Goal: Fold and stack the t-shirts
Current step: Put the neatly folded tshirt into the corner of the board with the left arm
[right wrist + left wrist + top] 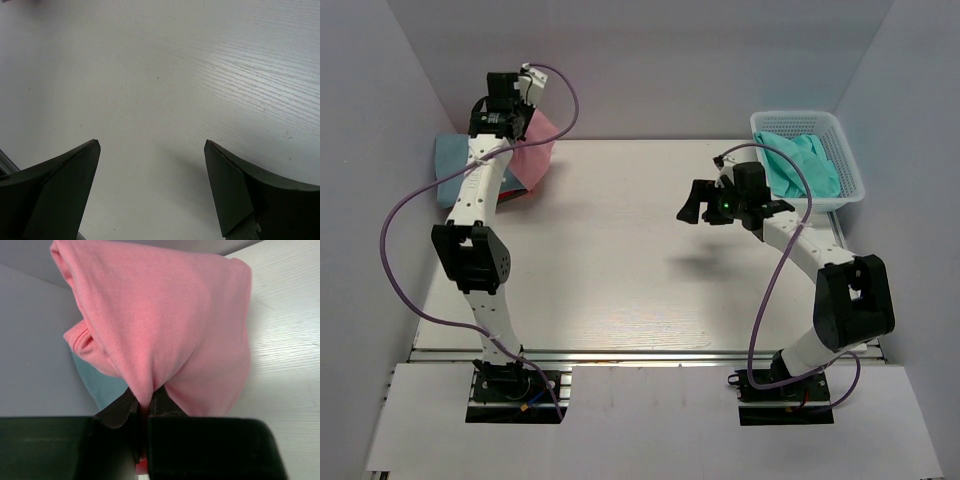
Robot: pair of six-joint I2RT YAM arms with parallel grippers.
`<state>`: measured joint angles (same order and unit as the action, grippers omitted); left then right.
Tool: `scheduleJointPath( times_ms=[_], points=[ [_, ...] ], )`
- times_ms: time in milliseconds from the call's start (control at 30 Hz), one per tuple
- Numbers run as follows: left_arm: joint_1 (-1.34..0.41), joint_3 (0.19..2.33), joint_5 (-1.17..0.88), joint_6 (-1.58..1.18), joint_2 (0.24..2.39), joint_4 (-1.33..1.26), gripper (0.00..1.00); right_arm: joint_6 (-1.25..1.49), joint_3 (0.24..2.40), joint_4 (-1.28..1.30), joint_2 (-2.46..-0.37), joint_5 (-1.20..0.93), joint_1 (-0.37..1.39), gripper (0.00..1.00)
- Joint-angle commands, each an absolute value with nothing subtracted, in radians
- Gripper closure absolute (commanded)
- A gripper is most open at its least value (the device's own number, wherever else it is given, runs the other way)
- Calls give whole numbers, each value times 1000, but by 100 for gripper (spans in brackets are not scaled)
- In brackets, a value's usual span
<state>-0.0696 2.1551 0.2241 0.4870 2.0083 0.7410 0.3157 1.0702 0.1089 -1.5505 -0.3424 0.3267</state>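
Pink shirt (165, 325): soft, bunched, hem fold showing at one side. Drapes in lump straight ahead of my left gripper (145, 402), fold pinched tight between jaws. Blue shirt (448, 165) lies flat just beneath it. My right gripper (152, 145) spread wide, holding nothing, over table (200, 75). Turquoise shirt (800, 165) crumpled in basket (850, 185) behind right gripper.

Readable text, labels, brands, numbers, signs: none can be read in any of the three views.
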Motion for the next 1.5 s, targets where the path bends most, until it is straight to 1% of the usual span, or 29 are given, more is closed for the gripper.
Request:
scheduleJointPath(
  times_ms=[0,100,133,400,600,767,867,967,1000,1033,1067,1300,1467],
  points=[
    [-11,2177,206,479,1982,698,100,327,1140,97,-1569,-377,324,10],
    [40,2220,196,451,2022,698,100,333,1160,103,-1588,-388,324,10],
    [51,2244,160,434,2032,713,100,327,1166,104,-1591,-387,324,10],
    [153,2244,80,388,2123,693,100,333,1221,124,-1640,-388,325,10],
    [218,2318,89,328,2236,715,100,333,1250,133,-1658,-380,324,10],
    [268,2309,129,316,2247,701,100,337,1269,138,-1677,-379,322,10],
    [305,2309,115,296,2260,712,100,336,1285,141,-1695,-382,327,10],
    [316,2309,95,285,2269,721,76,341,1298,147,-1709,-382,324,10],
    [325,2309,84,285,2269,721,60,341,1304,149,-1712,-383,322,10],
    [325,2309,84,285,2269,730,11,339,1311,150,-1720,-385,325,10],
    [325,2309,93,285,2269,730,0,341,1315,158,-1724,-387,324,10],
    [325,2329,164,232,2238,730,0,344,1336,167,-1735,-399,330,10],
    [304,2249,35,199,2105,690,0,333,1336,166,-1732,-422,328,10]
  ],
)
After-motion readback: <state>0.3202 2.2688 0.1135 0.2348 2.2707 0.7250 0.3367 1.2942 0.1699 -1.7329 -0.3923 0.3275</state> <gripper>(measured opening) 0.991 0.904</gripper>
